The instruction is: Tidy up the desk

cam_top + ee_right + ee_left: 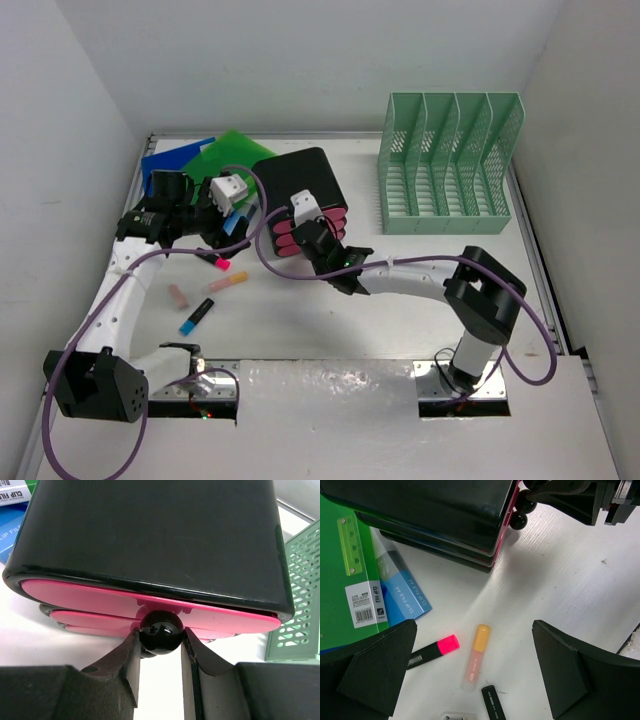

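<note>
The white desk (400, 300) carries a black box of pink drawers (305, 190) at its middle. My right gripper (160, 640) is shut on the round black knob (161, 630) of the top pink drawer (100, 597), one finger on each side of it. My left gripper (475, 666) hangs wide open above the desk left of the box, holding nothing. Under it lie an orange-capped highlighter (476, 656), a pink-capped black highlighter (431, 652) and a black marker (493, 702).
A mint-green mesh file rack (447, 165) stands at the back right. A green folder (228, 152) and a blue clip file (168, 160) lie at the back left. A blue-capped marker (197, 316) and a pale pink one (178, 295) lie near the left arm.
</note>
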Motion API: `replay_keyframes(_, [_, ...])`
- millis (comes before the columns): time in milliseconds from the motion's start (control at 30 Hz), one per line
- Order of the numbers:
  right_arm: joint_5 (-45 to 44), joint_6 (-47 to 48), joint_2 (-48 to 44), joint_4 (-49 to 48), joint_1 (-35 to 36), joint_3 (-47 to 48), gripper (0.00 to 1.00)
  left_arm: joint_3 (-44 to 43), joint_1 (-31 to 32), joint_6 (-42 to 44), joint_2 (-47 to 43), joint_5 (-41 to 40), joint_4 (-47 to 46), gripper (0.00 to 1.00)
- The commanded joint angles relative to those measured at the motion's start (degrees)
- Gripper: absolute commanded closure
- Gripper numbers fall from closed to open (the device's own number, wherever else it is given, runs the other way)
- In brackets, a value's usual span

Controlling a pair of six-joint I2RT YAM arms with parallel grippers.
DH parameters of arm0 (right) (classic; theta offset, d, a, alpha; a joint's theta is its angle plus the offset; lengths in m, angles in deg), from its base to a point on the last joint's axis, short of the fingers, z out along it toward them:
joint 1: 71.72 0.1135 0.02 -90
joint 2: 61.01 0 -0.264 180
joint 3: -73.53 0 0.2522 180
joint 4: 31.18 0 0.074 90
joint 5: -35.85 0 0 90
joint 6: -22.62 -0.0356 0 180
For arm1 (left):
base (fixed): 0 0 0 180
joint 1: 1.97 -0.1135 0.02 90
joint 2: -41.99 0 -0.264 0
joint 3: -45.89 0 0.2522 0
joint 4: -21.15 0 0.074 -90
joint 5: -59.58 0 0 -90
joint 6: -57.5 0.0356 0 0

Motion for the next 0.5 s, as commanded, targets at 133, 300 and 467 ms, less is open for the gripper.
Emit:
replay_keyframes(133, [-3.83,-0.40,-1.02,-7.01,-0.48,1.36,0.68,0.79,-0.87,1.09,-0.11,0.18,-1.38,0.00])
replay_keyframes(300, [-1.39,-2.50,-2.42,-4.11,-0.48,0.74,0.46,0.70,-0.96,1.53,0.06,0.26,-1.11,0.00])
replay_keyframes(467, [2.31,-7.86,-5.06,-1.47,-0.39,-2.33,0.34,0.70,-0.96,2.06,1.12,0.61,-1.20,0.00])
